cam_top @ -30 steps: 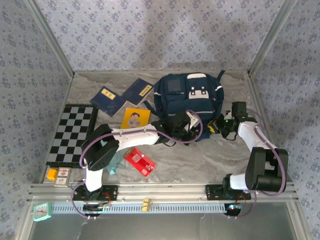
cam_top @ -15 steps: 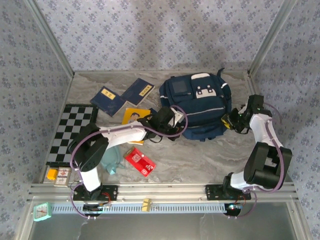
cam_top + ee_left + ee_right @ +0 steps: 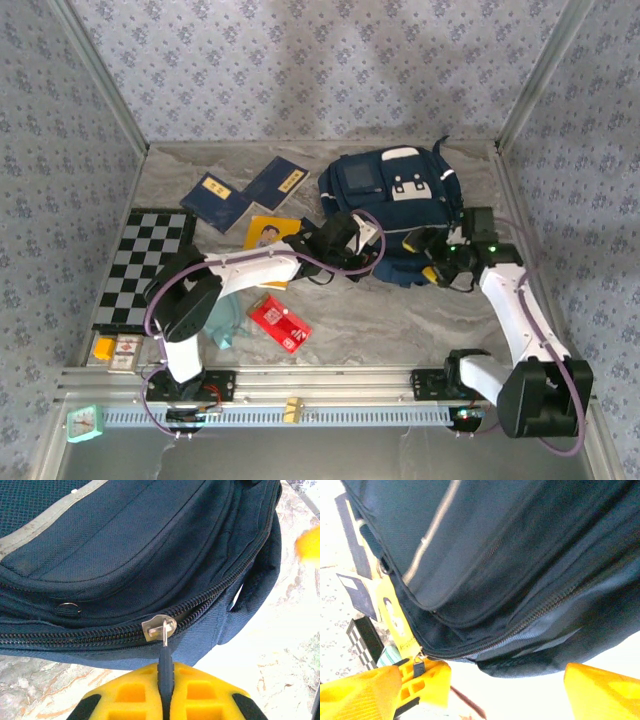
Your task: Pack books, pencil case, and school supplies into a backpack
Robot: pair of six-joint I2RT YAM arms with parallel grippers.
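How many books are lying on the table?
3. One navy book lies by the checkerboard's far corner, a second navy book just right of it, the yellow book nearer, partly under the left arm. The arm may hide more.

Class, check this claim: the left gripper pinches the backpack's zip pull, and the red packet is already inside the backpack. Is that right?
No. The left gripper does pinch the zip pull of the backpack, but the red packet lies out on the table, not inside; the top view shows this.
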